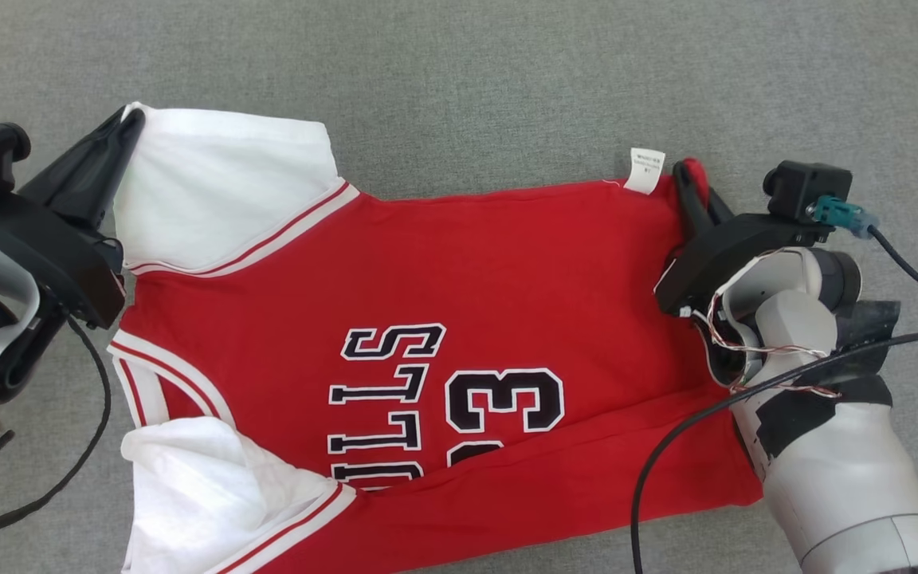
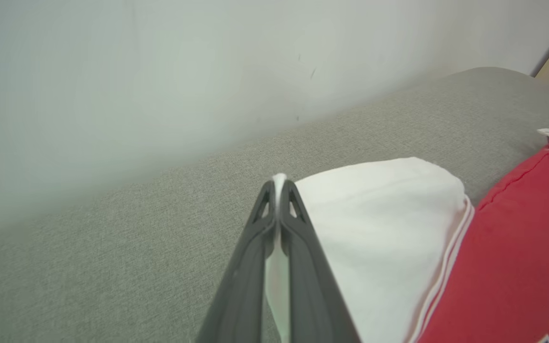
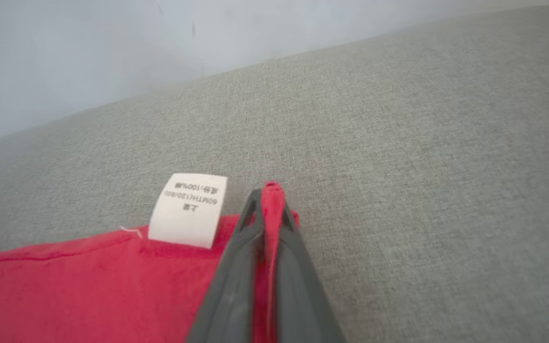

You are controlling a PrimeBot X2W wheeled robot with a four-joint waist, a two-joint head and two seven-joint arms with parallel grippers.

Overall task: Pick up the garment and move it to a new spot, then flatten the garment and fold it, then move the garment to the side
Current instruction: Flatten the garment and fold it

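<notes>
I'm looking down at a grey fabric surface point(image 1: 459, 80), and a red-and-white jersey point(image 1: 507, 279) is lying spread across it.

The garment point(image 1: 507, 279) is red; its sleeves point(image 1: 220, 183) are white, edged in red-and-white stripes; its lettering point(image 1: 395, 391) is black, outlined white; the label point(image 1: 645, 171) is white with dark print; the desk point(image 1: 459, 80) is flecked grey weave; the wall point(image 2: 160, 71) is pale; the left gripper point(image 1: 134, 117) and right gripper point(image 1: 684, 170) are dark grey.

The left pincer point(image 2: 279, 183), its two dark fingers pressed together, pinches the edge of a white sleeve point(image 2: 379, 224) on a red garment point(image 2: 517, 238), lying on a grey fabric surface point(image 2: 112, 247) below a pale wall point(image 2: 160, 71).
</notes>
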